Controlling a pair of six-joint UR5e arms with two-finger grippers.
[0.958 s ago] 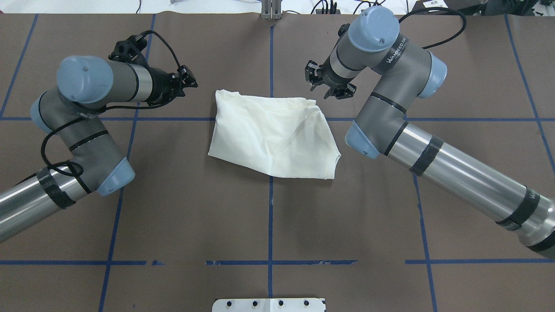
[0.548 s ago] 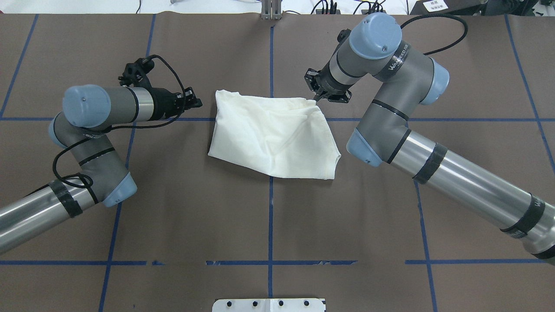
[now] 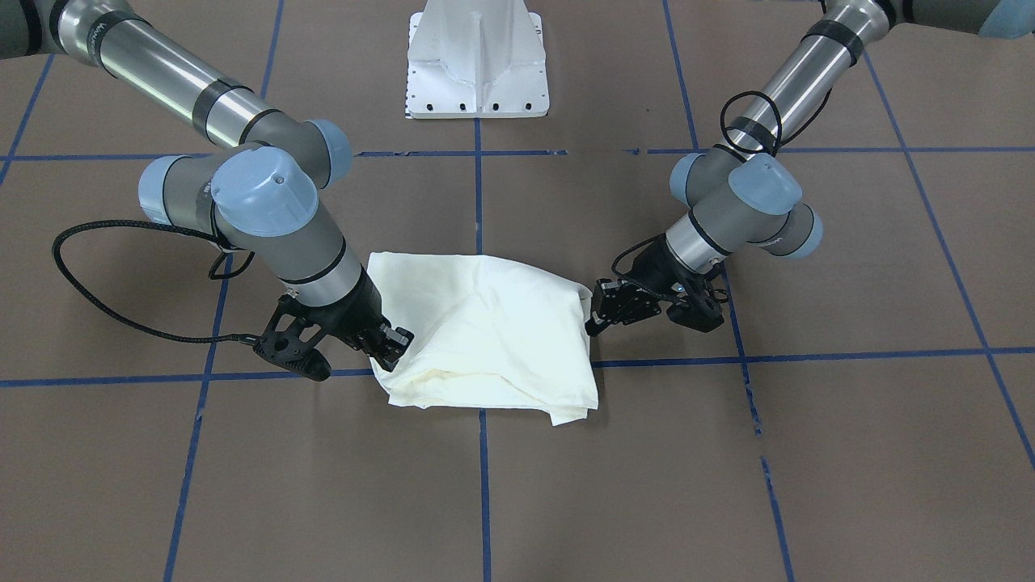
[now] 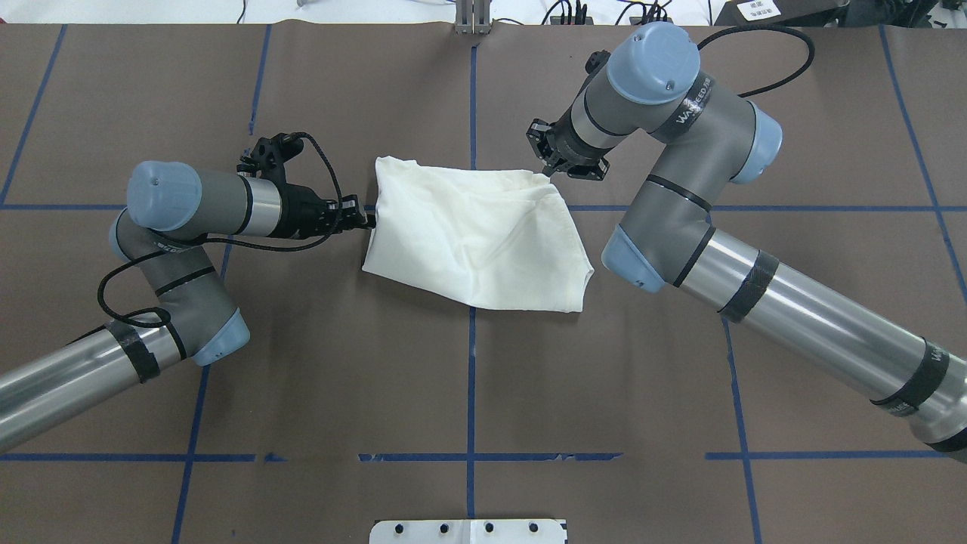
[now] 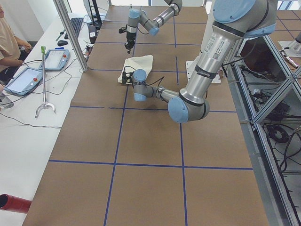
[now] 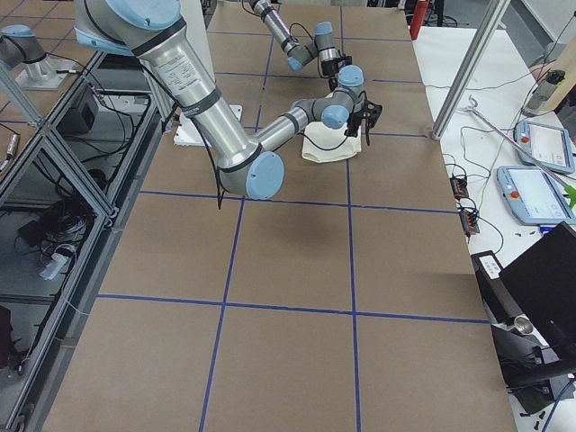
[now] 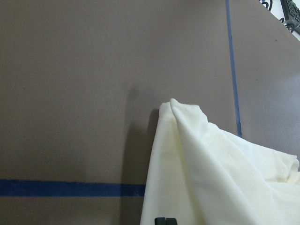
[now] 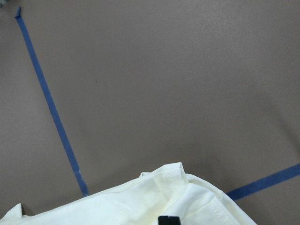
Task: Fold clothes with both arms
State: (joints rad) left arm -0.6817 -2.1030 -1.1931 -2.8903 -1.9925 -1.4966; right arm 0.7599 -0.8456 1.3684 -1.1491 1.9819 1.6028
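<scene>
The cream-white shirt [image 4: 476,234] lies folded and plain side up in the middle of the brown table [image 4: 468,378]; it also shows in the front-facing view [image 3: 485,339]. My left gripper [image 4: 367,221] lies low and touches the shirt's left edge [image 3: 593,322]; its jaws are shut. My right gripper [image 4: 547,171] sits on the far right corner of the shirt [image 3: 396,343] and looks shut on the cloth there. Each wrist view shows only a small black tip over the shirt's edge [image 7: 187,168] [image 8: 154,197].
The white pedestal base [image 4: 468,531] stands at the table's near edge. Blue tape lines [image 4: 471,393] grid the table. On the white side table lie tablets [image 5: 26,77] and a grabber stick [image 5: 44,84], beside a seated person [image 5: 7,42]. A metal post [image 5: 70,33] stands there.
The left arm swung in and down, bringing its gripper from off the far left corner to the shirt's left edge. The right gripper closed at the far right corner and barely moved.
</scene>
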